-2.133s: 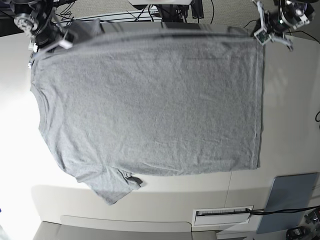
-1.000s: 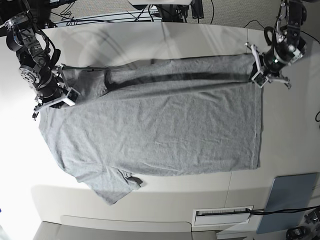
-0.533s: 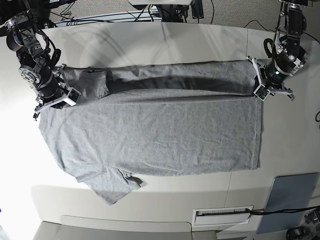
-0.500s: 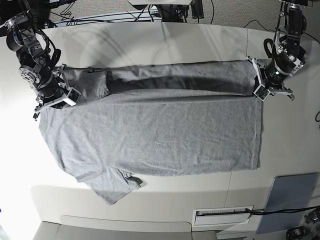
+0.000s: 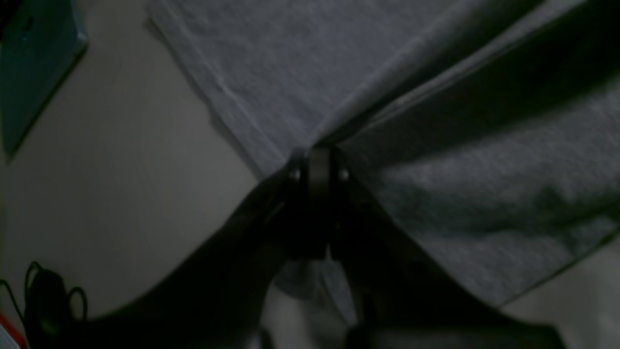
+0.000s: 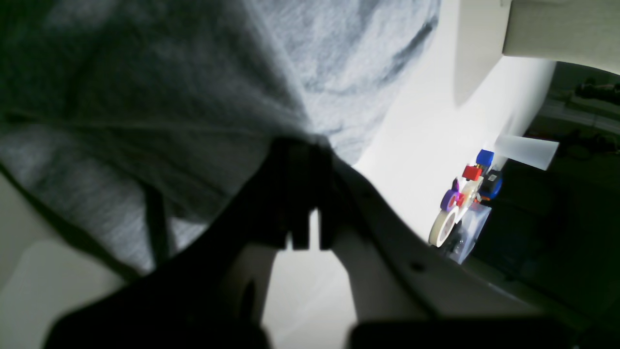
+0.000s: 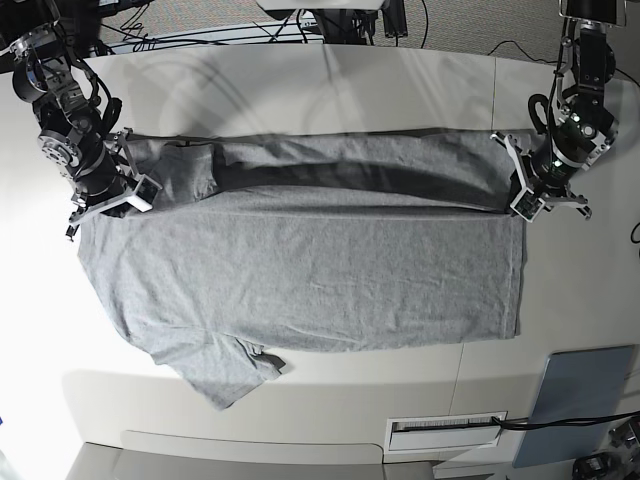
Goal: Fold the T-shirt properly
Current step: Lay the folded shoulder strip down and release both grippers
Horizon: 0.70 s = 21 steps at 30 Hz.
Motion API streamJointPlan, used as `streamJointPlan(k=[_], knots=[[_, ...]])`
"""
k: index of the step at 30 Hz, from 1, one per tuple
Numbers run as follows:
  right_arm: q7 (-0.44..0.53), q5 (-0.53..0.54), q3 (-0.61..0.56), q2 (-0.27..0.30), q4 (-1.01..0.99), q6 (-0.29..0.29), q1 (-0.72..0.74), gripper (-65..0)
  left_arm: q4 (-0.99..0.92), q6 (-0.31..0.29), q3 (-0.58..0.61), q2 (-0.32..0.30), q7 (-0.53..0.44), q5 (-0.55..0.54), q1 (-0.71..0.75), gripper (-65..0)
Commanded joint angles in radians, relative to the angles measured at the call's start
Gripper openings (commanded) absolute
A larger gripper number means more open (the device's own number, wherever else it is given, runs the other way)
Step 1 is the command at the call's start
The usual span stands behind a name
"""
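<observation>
Across the pale surface [image 7: 300,400] the grey T-shirt [image 7: 300,270] lies spread flat, its far long edge lifted and turned toward the middle in a shadowed fold. At the right of the base view, my left tool [image 7: 522,200] is clamped on the hem corner of that lifted edge; the wrist view shows its jaws pressed together on the cloth at the fold's tip [image 5: 315,160], with fabric fanning away above and to the right of it. At the left of the base view, my right tool [image 7: 128,190] is clamped on the shoulder end of the same edge, beside the folded-in sleeve [image 7: 190,170]. Its wrist view shows cloth bunched right at the closed jaws. One loose sleeve [image 7: 235,370] juts out at the near side. A blue-grey panel [image 7: 580,395] lies well apart, near the surface's corner.
</observation>
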Motion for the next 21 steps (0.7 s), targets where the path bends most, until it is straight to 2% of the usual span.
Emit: streamJointPlan(k=[1, 8, 9, 10, 11, 13, 14, 15, 21], knots=[[0.007, -0.021, 0.012, 0.024, 0.011, -0.015, 0.012, -65.0, 0.014, 0.008, -0.008, -0.019, -0.018, -0.003, -0.010, -65.0], [0.010, -0.016, 0.013, 0.024, 0.011, -0.015, 0.012, -65.0, 0.014, 0.008, -0.008, -0.019, -0.010, -0.004, -0.010, -65.0], [0.010, -0.017, 0.013, 0.024, 0.011, -0.015, 0.012, -65.0, 0.014, 0.008, -0.008, -0.019, -0.005, -0.004, -0.010, -61.1], [0.010, -0.017, 0.013, 0.024, 0.011, -0.014, 0.012, -65.0, 0.014, 0.008, -0.008, -0.019, 0.005, -0.010, -0.010, -53.5], [0.012, -0.016, 0.013, 0.024, 0.011, -0.015, 0.012, -59.8, 0.014, 0.009, -0.008, -0.019, 0.016, -0.016, -0.010, -46.1], [0.021, -0.016, 0.013, 0.024, 0.011, -0.015, 0.012, -44.5, 0.014, 0.013, -0.008, -0.019, 0.031, -0.039, -0.009, -34.0], [0.023, -0.017, 0.013, 0.024, 0.011, -0.015, 0.012, -38.5, 0.014, 0.014, -0.008, -0.019, 0.031, -0.045, -0.010, -31.1], [0.023, -0.016, 0.013, 0.024, 0.011, -0.016, 0.012, -35.1, 0.014, 0.016, -0.008, -0.019, 0.031, -0.045, -0.009, -30.5], [0.010, 0.026, 0.013, 0.024, 0.012, -0.031, 0.012, -34.5, 0.014, 0.016, -0.009, -0.019, 0.052, -0.058, -0.009, -30.5]])
